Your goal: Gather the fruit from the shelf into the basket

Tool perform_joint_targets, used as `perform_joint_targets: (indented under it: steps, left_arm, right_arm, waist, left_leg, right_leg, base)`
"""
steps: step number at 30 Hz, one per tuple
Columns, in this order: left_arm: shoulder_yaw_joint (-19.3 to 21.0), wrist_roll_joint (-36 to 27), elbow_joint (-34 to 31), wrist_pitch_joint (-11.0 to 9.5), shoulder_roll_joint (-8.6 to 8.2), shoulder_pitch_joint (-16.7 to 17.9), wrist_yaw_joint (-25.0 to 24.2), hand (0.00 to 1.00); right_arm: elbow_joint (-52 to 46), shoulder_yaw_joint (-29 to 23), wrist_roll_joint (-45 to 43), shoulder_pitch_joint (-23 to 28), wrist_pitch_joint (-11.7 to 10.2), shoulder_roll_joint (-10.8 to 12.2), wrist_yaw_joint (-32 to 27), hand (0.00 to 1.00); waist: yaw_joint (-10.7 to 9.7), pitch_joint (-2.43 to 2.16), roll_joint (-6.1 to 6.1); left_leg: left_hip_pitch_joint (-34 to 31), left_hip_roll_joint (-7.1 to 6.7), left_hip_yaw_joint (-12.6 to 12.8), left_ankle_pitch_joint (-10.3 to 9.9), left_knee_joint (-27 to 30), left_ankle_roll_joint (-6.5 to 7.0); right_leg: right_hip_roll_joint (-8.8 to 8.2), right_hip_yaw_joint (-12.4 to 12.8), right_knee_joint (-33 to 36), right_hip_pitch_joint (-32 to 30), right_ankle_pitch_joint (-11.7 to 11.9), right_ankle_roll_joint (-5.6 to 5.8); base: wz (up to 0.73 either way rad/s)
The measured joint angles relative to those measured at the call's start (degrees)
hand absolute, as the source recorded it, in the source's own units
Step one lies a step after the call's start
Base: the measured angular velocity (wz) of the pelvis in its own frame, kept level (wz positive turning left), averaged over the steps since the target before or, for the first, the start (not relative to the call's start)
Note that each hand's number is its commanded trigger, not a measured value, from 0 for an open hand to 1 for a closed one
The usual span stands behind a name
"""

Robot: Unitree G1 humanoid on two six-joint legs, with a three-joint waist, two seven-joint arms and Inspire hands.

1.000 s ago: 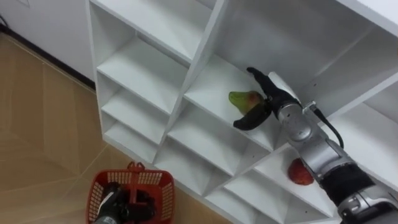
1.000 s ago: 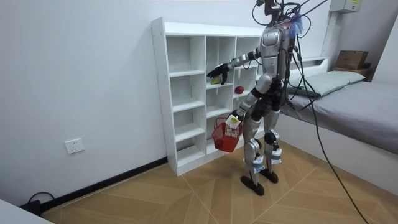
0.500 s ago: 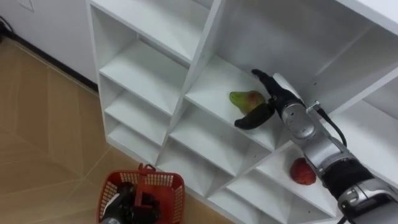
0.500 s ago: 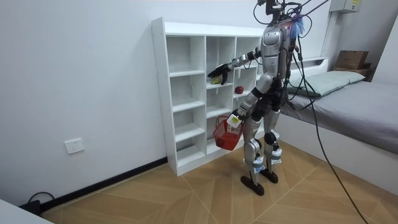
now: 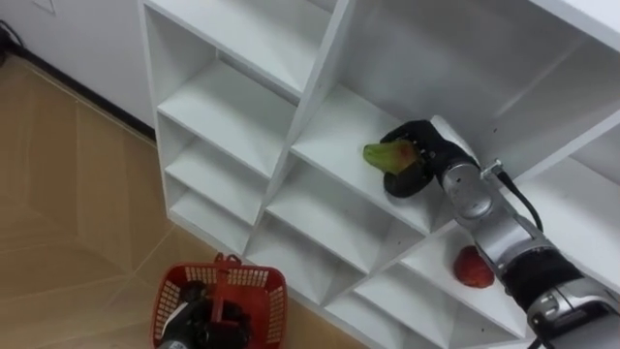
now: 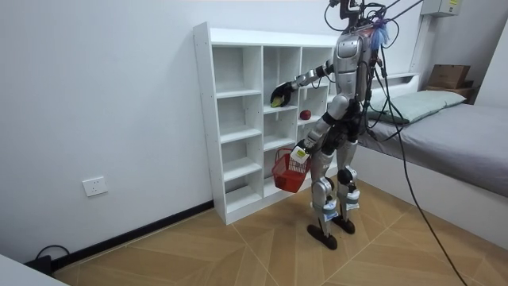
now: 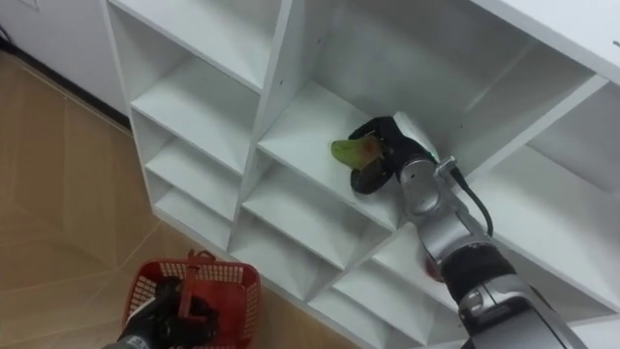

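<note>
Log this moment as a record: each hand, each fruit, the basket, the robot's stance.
Right hand: closing round the green pear in a middle compartment of the white shelf unit
Left hand: holds the red basket low, by its handle
Red fruit: lies untouched in a compartment lower and to the right
Stance: upright before the shelf unit, right arm stretched out

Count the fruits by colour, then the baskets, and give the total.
green fruit: 1, the right robot hand closing round it
red fruit: 1, not held
red basket: 1, carried by the left robot hand
Total: 3
</note>
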Motion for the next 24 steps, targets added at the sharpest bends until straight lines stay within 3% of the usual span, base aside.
perform_joint_targets:
  steps: [10,24]
  left_arm:
    - [-0.58,-0.02,0.02,-0.11,-0.03,-0.15,0.0,1.0]
    - [-0.84,-0.05,0.02,-0.13,-0.07,-0.09,0.0,1.0]
  right_arm:
    - [-0.05,-0.05,-0.02,-0.11,0.19,-0.02,0.07,1.0]
    - [-0.07,0.17,0.66,-0.07,0.12,0.03,1.63,1.0]
  waist:
    - [-0.1,0.27,0.29]
    - [-0.23,0.2,0.51]
  left_leg:
    - [0.04,0.02,0.04,-0.02,-0.18,0.02]
    - [0.25,0.08,0.24,0.01,-0.47,0.04]
  right_leg:
    - [-0.02,0.12,-0.01,-0.09,-0.01,0.02]
    - [-0.03,0.15,-0.06,-0.24,-0.02,0.03]
  base:
    - [0.0]
    - [0.0]
